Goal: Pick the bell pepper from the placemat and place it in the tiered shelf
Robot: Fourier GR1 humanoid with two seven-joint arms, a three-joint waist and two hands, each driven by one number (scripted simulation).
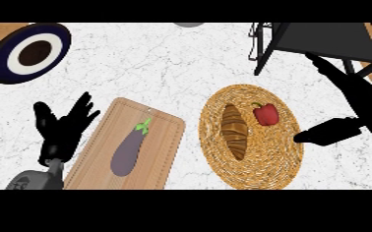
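Observation:
A small red bell pepper (266, 113) with a green stem lies on the round woven placemat (276, 162), next to a brown croissant (234, 129). The dark tiered shelf (320, 38) stands at the top right on thin black legs. My right hand (347, 91) hovers at the right edge, just right of the placemat, open, with its fingers stretched toward the shelf and its thumb pointing at the mat. It holds nothing. My left hand (64, 128) rests open at the lower left, fingers up.
A wooden cutting board (163, 142) with a purple eggplant (129, 150) lies left of the placemat. A dark blue and white plate (33, 51) sits at the top left. A grey object (189, 24) peeks in at the top edge.

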